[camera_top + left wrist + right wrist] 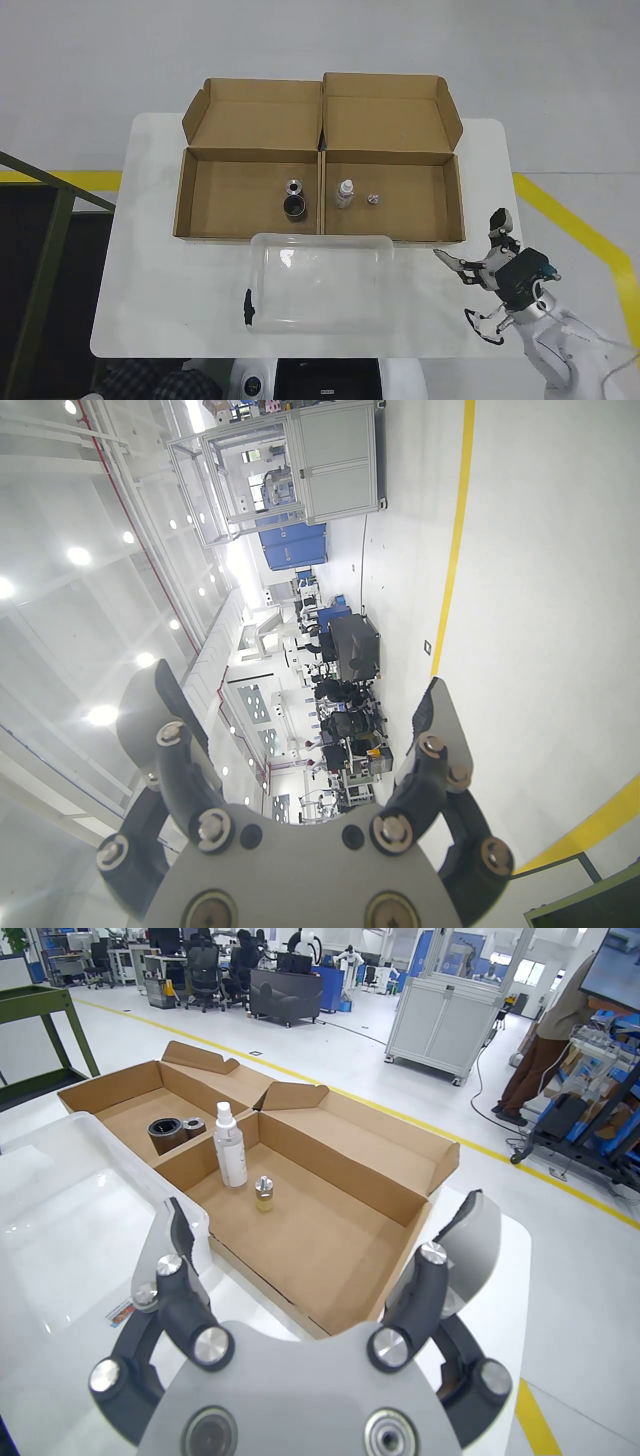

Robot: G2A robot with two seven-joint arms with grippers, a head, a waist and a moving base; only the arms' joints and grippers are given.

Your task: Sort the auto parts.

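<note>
Two parts (294, 207) in each box (228, 190)

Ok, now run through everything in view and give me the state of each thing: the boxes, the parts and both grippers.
Left box, open, flap folded back.
Right box, open, flap folded back.
Clear bin, upright, no lid.
Dark cylinder, upright, open end up.
Grey cylinder, upright.
Spray bottle, upright.
Small fitting, upright.
Left gripper, jaws open, holding nothing.
Right gripper, jaws open, holding nothing.

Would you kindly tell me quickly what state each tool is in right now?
Left tool: open, holding nothing.
Right tool: open, holding nothing.
</note>
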